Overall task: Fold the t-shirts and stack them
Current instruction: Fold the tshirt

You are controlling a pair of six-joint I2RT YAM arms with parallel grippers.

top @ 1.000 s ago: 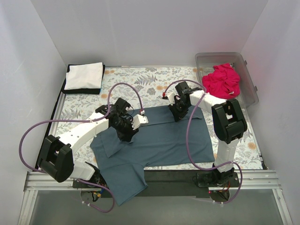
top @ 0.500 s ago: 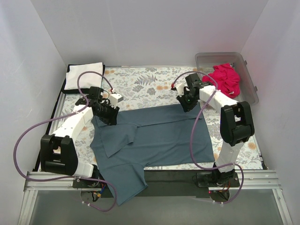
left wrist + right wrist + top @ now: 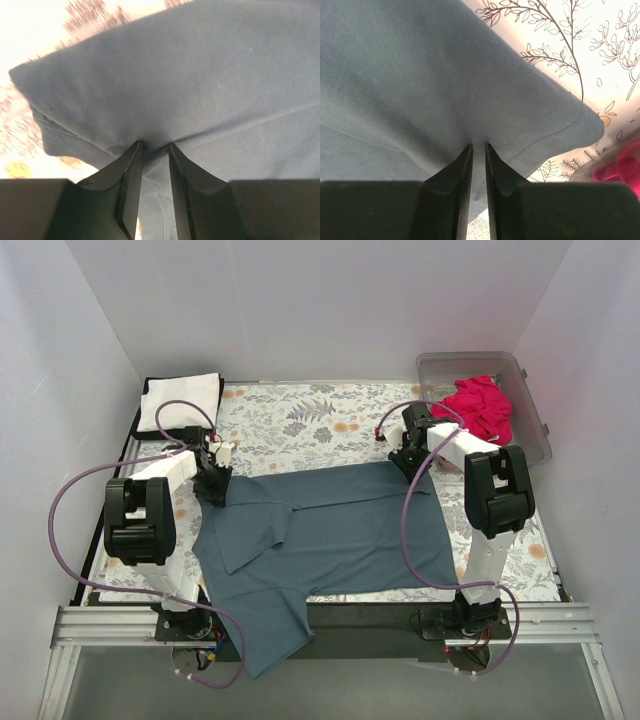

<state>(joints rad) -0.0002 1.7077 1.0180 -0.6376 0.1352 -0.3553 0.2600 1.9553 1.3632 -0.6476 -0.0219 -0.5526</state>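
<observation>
I have the dark slate-blue short-sleeved fabric t-shirt (image 3: 330, 530) spread mostly flat in the middle of the desk, on a floral-patterned cloth with grey ferns and orange flowers (image 3: 320, 420). Its near left part spills over the near edge of the desk (image 3: 360, 615) and hangs down in front of the frame. A crease runs across it close to its far edge, and a flap lies folded over on its left side. The left gripper (image 3: 216, 483) sits at the far left corner of this shirt. In the left wrist view its two dark fingers (image 3: 130, 185) are slightly apart at the blue fabric, not yet closed on it. The right gripper (image 3: 414, 462) is at the far right corner. In its wrist view the fingers (image 3: 462, 175) are likewise slightly apart over the same shirt near the stitched hem. In the far left corner lies a white t-shirt folded into a rectangle (image 3: 180, 400), resting on a folded black t-shirt (image 3: 145, 432) whose edges show beneath it. At the far right stands a clear plastic bin (image 3: 535, 435) with a crumpled bright magenta-pink t-shirt (image 3: 475, 410) inside, well apart from the blue one.
</observation>
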